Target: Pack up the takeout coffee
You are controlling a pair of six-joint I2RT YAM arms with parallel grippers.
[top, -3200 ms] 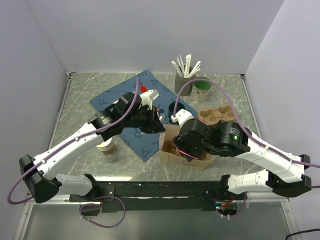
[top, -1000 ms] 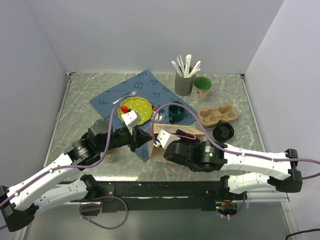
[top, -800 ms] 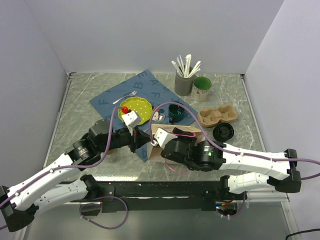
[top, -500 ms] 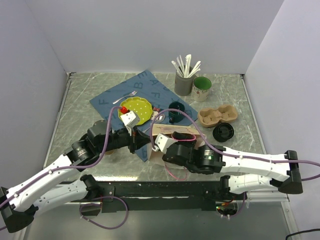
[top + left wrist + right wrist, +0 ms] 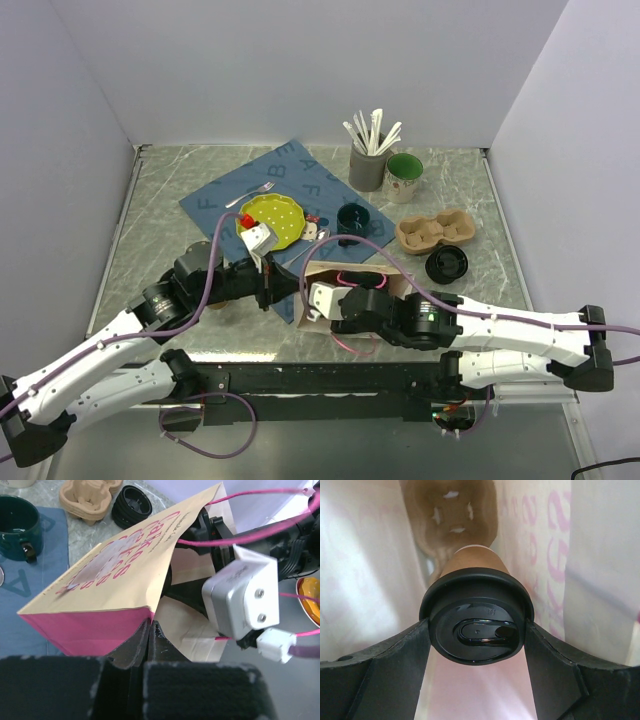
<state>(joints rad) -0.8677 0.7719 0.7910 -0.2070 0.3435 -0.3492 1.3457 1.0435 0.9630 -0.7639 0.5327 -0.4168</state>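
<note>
The takeout coffee (image 5: 476,630) fills the centre of the right wrist view, clamped at its lid by the right gripper (image 5: 476,626). That arm has moved lower, and the cup now sits inside the paper bag (image 5: 112,575), short of the pulp cup carrier (image 5: 451,515) at its bottom, so packing looks nearly done. The left gripper (image 5: 150,630), closed, pinches the bag's edge.

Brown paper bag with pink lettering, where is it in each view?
Top external: brown paper bag, front centre.
Left wrist: bag fills the middle.
Right wrist: bag's inner walls surround the black-lidded kraft cup.
Shared landmark: pulp cup carrier on the table, top and left wrist.
</note>
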